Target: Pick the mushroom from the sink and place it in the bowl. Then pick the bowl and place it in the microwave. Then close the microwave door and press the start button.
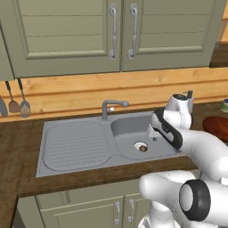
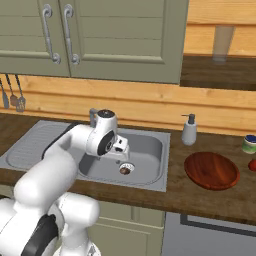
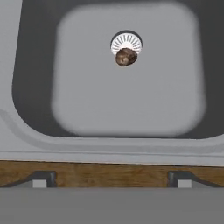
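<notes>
my tool (image 3: 112, 181), jaws spread wide and holding nothing, hangs above the sink (image 3: 35, 131), pointing down into the basin. the mushroom (image 3: 126, 57) lies on the basin floor, touching the white drain grate (image 3: 126, 41) and overlapping its near edge; from the base cameras it is a small brown lump at the drain (image 1: 143, 148) (image 2: 125, 171). i judge it light, soft and easily bruised, with a rounded cap that may roll or slip on smooth metal. the best hold is probably across the widest part of the cap, fingers straddling it low, closed gently. the grate beside it could catch a fingertip. the bowl (image 2: 212, 170) waits on the counter (image 2: 200, 197) to the right of the sink, well apart from the mushroom, with a soap bottle (image 2: 189, 130) behind it. no brand, label or writing can be read on anything.
</notes>
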Tool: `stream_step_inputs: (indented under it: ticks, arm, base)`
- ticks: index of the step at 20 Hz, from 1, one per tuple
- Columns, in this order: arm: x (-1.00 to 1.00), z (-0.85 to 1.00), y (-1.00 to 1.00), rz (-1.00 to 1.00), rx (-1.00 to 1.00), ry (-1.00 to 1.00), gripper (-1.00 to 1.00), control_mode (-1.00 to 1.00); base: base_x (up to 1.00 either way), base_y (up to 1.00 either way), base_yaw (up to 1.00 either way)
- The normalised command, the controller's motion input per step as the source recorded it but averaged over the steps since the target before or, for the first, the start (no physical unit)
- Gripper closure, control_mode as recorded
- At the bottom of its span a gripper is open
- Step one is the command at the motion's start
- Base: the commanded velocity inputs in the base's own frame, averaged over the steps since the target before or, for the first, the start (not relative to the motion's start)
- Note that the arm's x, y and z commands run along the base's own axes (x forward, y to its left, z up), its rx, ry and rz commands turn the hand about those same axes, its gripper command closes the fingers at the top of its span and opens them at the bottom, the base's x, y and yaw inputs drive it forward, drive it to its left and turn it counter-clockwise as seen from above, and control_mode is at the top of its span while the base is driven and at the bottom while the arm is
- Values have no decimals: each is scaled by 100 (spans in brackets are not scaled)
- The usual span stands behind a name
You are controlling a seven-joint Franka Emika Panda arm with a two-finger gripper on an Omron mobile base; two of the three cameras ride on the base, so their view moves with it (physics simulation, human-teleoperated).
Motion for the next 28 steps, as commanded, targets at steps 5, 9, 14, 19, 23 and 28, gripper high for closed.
stream_step_inputs:
  ticks: [5, 9, 14, 19, 23, 28]
  arm:
    - [25, -42, 0, 0, 0, 1, -100, -100]
    - [24, -44, 0, 0, 0, 0, -100, -100]
    - [23, -31, 0, 0, 0, 0, -100, -100]
    - [27, -31, 0, 0, 0, 0, -100, -100]
    - [39, -25, 0, 0, 2, 0, -100, -100]
    - [53, -18, -1, 0, 2, 0, -100, -100]
  base:
    - [0, 0, 0]
    - [0, 0, 0]
    - [0, 0, 0]
    - [0, 0, 0]
    - [0, 0, 0]
    - [0, 0, 0]
